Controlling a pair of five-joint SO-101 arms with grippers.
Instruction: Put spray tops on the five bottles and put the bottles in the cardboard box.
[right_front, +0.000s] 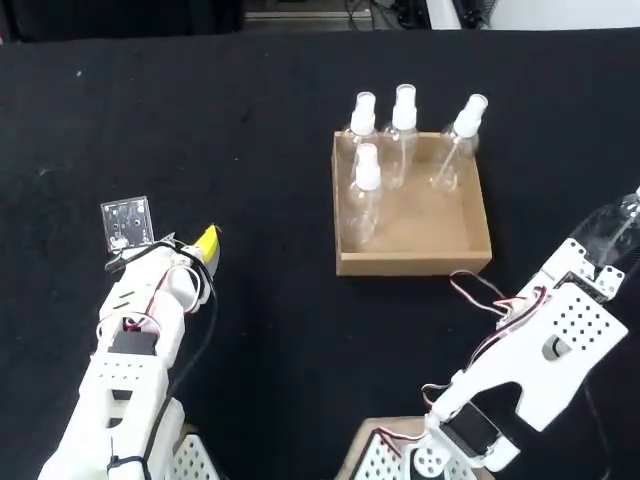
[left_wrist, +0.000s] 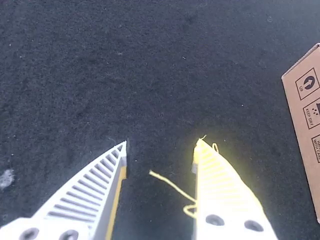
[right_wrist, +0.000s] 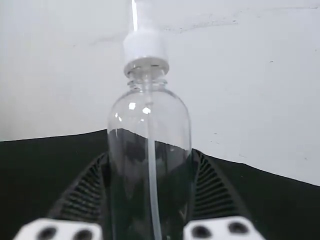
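1. Table (right_front: 250, 120): covered in black cloth, carrying both arms and the box.
2. Right arm (right_front: 540, 360): stretched toward the table's right edge. The right gripper (right_front: 600, 262) (right_wrist: 149, 155) has its fingers (right_wrist: 85, 185) closed against both sides of the fifth bottle's body.
3. Left arm (right_front: 130, 370): on the left of the table, well apart from the box. The left gripper (right_front: 200, 245) (left_wrist: 161, 145) is moderately parted above bare cloth and grips nothing. One finger is yellow, with a loose yellow thread (left_wrist: 170, 182) hanging off it.
4. Cardboard box (right_front: 412, 262) (left_wrist: 305, 115): open-topped, at the table's centre right.
5. Four bottles in the box, each wearing a white spray top. Three are along the far wall (right_front: 362, 128) (right_front: 402, 140) (right_front: 455, 150), with the rightmost tilted toward the far right corner. One (right_front: 362, 205) stands nearer, at the left wall.
6. Fifth bottle (right_front: 612, 232) (right_wrist: 149, 150): clear, held off the table. Its long axis runs along the gripper's line, with the neck pointing away from the wrist, past the table's right edge.
7. Spray top (right_wrist: 145, 50) on that bottle: the white collar sits on the neck and the dip tube runs down inside.
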